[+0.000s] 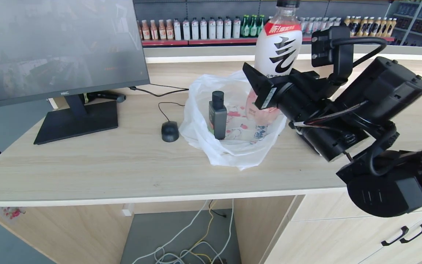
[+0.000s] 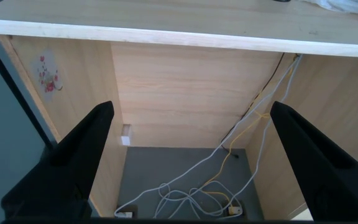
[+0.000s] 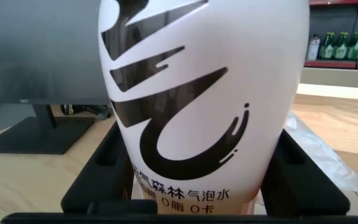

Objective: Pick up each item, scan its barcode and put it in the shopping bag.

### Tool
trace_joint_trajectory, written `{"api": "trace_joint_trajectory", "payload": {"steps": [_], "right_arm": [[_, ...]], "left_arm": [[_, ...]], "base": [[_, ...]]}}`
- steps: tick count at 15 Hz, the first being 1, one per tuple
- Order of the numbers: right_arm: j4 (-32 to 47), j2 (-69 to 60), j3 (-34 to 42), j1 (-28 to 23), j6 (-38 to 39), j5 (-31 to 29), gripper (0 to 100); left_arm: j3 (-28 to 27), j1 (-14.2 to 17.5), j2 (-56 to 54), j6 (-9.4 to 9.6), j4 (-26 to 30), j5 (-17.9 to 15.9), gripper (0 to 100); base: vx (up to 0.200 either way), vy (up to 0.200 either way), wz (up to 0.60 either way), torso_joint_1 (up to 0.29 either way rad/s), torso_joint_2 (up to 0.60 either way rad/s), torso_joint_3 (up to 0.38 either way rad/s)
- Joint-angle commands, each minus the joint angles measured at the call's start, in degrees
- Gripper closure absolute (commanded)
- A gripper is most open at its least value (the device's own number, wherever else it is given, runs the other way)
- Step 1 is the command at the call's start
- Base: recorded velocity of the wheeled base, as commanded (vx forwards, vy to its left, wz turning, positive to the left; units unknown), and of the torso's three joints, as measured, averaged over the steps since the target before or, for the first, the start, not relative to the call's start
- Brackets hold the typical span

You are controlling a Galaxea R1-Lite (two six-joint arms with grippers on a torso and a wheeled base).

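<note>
Drink bottle (image 1: 278, 47): white label with bold black brush-stroke pattern, red band at the top, black cap, pale pink lower section.
Shopping bag (image 1: 196, 121): translucent white with red and blue printed motifs.
Small bottle (image 1: 217, 119): dark grey body, black cap.
Mouse (image 1: 170, 131): black.
Monitor stand (image 1: 77, 123): black.
Counter (image 1: 104, 165): light wood grain.
Far shelf edge (image 1: 196, 42): red.

Bottle (image 1: 277, 47): white label with one big black brush-stroke character, and a red band with white characters just under the neck. The right wrist view shows a row of small black characters and digits low on the same label. Monitor (image 1: 60, 47): small white logo on the lower bezel. Shopping bag (image 1: 233, 146): red and blue print, too crumpled to read. Small dark bottle (image 1: 217, 119) in the bag: side label, too small to read
</note>
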Motion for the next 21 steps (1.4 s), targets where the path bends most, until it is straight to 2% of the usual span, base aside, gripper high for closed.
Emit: {"api": "trace_joint_trajectory", "payload": {"steps": [1,13,17,21], "right_arm": [[0.11,2.73,-2.40,-0.14,-0.04,0.05,100],[0.55,10.11,-7.68,-2.25,0.93,0.14,100],[0.55,14.16,-12.86,-4.35,0.93,0.14,100],[0.55,15.39,-13.48,-8.31,1.10,0.49,100]], "left_arm": [[0.00,0.02,0.00,-0.02,0.00,0.00,0],[0.00,0.02,0.00,-0.02,0.00,0.00,0],[0.00,-0.06,0.00,-0.02,0.00,0.00,0],[0.00,0.02,0.00,-0.02,0.00,0.00,0]], "base": [[0.000,0.000,0.00,0.000,0.00,0.000],[0.000,0.000,0.00,0.000,0.00,0.000],[0.000,0.000,0.00,0.000,0.00,0.000],[0.000,0.000,0.00,0.000,0.00,0.000]]}}
